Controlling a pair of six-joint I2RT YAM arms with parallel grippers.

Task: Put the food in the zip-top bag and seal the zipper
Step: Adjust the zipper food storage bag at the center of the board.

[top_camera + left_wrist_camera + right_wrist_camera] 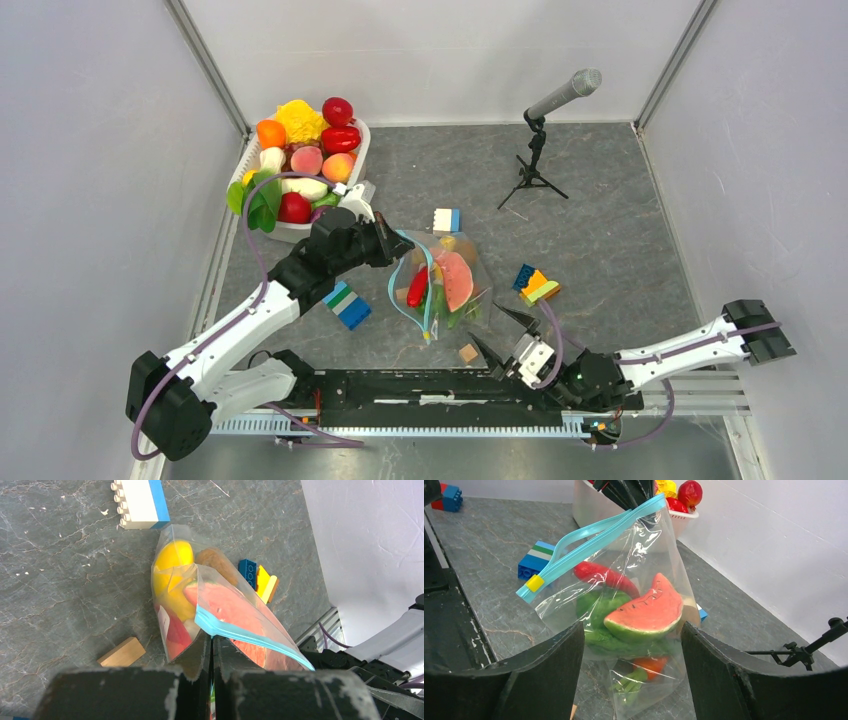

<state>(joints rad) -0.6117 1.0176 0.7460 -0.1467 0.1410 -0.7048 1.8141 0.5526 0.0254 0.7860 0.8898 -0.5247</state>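
Observation:
The zip-top bag is held up off the grey table, mid-table. In it are a watermelon slice, a red chili, green leaves, a carrot and a yellow fruit. My left gripper is shut on the far end of the light-blue zipper and holds that corner up. The strip's two halves stand apart along part of its length. A yellow slider sits at its near end. My right gripper is wide open, just in front of the bag's lower part.
A white tub heaped with more toy food stands at the back left. Building blocks lie around the bag. A wooden cube lies near the right gripper. A microphone on a tripod stands at the back right.

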